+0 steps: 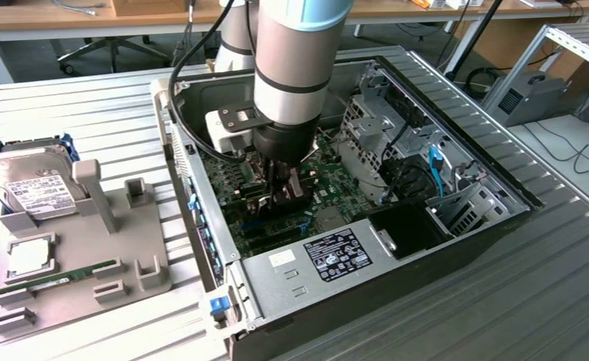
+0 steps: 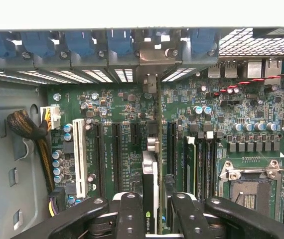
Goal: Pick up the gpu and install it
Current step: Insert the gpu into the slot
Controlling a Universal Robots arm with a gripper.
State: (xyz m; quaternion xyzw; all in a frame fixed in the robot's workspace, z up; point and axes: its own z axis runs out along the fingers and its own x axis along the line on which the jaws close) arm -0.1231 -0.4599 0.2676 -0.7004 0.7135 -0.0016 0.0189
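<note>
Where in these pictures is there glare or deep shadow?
Exterior view: even room light, with a dark shadow in the computer case beside the power supply. Wrist view: the case wall is washed out white, while the gripper holding the gpu is dark.

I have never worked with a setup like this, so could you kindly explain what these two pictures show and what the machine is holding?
The exterior view shows a grey robot arm reaching down into an open computer case lying on a metal table. Its gripper sits over the green motherboard. The wrist view looks down from the arm itself: between the black fingers stands the gpu, edge-on, held over the board's slots. On the exterior view's left, a grey tray carries a hard drive and a memory stick.
</note>
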